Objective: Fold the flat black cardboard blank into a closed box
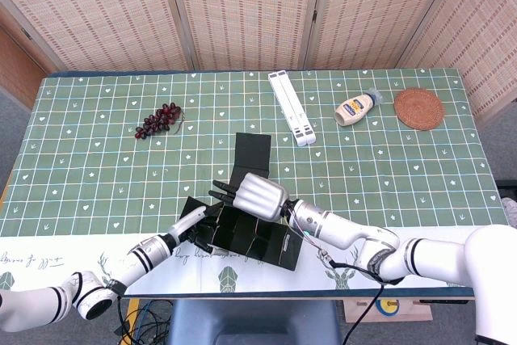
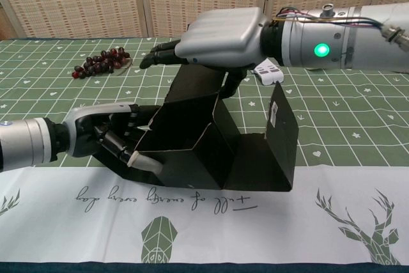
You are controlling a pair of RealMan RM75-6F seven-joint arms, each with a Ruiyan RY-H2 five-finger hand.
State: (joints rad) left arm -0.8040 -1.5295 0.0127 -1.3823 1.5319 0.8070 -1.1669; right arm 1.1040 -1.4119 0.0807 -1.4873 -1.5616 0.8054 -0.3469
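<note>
The black cardboard blank (image 2: 204,139) stands partly folded near the table's front edge, with walls raised and its top not closed. It shows in the head view as a dark shape (image 1: 246,228), with one flap (image 1: 251,151) reaching toward the far side. My left hand (image 2: 105,137) grips the box's left end, fingers curled against the outside and the thumb on the lower edge. It shows low in the head view too (image 1: 196,228). My right hand (image 2: 220,30) hovers flat over the raised back panel, fingers stretched leftward and thumb down behind the panel, also seen from above (image 1: 258,193).
Dark grapes (image 1: 159,120) lie at the far left. A white folded stand (image 1: 292,107), a mayonnaise bottle (image 1: 356,107) and a woven coaster (image 1: 418,108) sit along the back. A white deer-print runner (image 2: 255,222) covers the front edge.
</note>
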